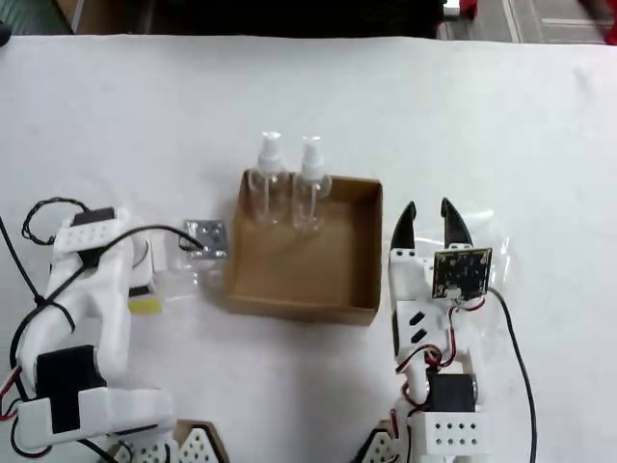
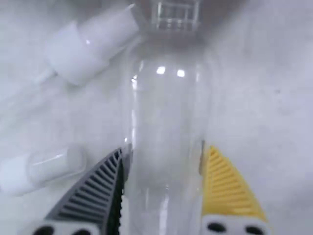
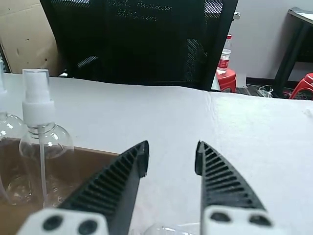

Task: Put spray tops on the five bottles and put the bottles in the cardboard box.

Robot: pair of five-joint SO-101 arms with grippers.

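Two capped bottles (image 1: 268, 183) stand upright in the upper-left corner of the cardboard box (image 1: 299, 307), at the centre of the high view. An uncapped bottle (image 2: 166, 98) lies on the surface (image 1: 463, 116) just left of the box. The left hand (image 2: 161, 152) has its grey and yellow fingers (image 2: 230, 191) against either side of the clear body, and I judge it closed on the bottle. A loose spray top (image 2: 90, 44) lies beside the bottle's neck end. The right hand (image 1: 429, 217), right of the box, is partly spread and holds nothing.

Handling: the bottle looks empty and made of thin plastic. It is probably light and smooth, apt to roll or slip, and may dent if squeezed hard. The best hold is across the mid-body, leaving the neck free. The spray top is small and best taken by its collar, not the nozzle.
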